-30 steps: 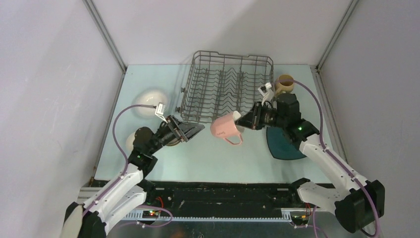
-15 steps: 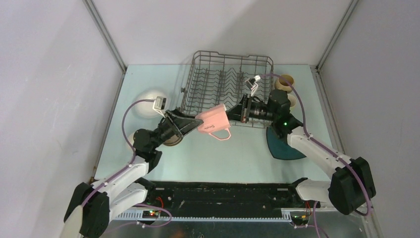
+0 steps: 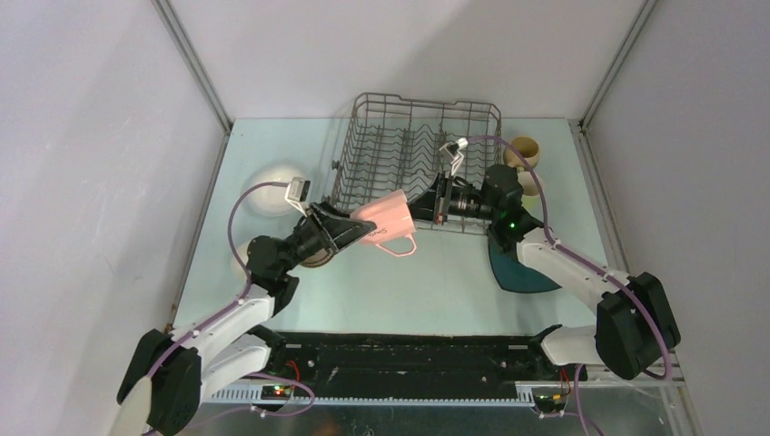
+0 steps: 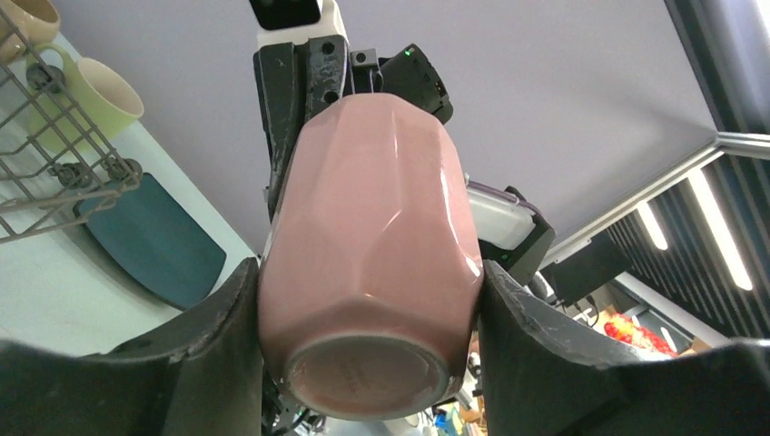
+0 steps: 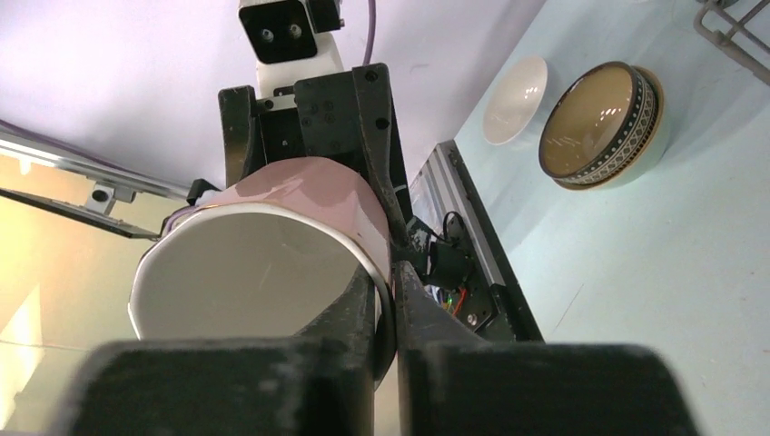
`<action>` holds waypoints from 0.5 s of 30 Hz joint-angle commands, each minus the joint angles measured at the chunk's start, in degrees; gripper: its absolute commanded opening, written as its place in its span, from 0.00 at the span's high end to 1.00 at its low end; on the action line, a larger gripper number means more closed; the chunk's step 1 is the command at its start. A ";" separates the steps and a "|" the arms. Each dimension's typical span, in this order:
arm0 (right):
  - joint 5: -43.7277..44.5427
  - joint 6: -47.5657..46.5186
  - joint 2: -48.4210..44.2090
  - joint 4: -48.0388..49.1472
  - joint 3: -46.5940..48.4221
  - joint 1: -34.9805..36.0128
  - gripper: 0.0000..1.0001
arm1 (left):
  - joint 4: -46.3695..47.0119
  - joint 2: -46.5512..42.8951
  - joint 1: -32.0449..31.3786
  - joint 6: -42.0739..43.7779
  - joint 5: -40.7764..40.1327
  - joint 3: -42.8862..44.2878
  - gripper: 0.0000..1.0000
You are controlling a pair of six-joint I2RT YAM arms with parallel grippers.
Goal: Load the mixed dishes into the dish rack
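Note:
A pink mug hangs in the air in front of the grey wire dish rack, lying on its side between both arms. My right gripper is shut on its rim, one finger inside and one outside, as the right wrist view shows. My left gripper has its fingers pressed on both sides of the mug's base. A tan mug stands right of the rack, a light-green mug next to it. A dark teal plate lies under the right arm.
A white bowl sits upside down left of the rack. A dark brown patterned bowl and a small white bowl sit at the left under my left arm. Grey walls close in the table on three sides.
My right arm has carried the pink mug leftward and up. My left gripper has risen to meet it, and its fingers now clasp the mug's base.

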 commanded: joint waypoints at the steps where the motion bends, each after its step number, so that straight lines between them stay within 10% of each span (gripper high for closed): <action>1: 0.33 -0.52 -0.62 3.70 1.19 0.31 0.82 | 1.97 -0.20 -0.61 0.43 1.64 1.19 0.72; 5: 7.07 -9.65 -5.14 -9.48 1.19 -1.31 0.47 | 0.77 -1.62 0.80 0.63 1.40 0.40 0.99; 15: 20.65 -25.06 -13.76 -33.48 -0.40 -9.61 0.07 | -21.08 -11.34 8.58 10.46 1.10 0.17 1.00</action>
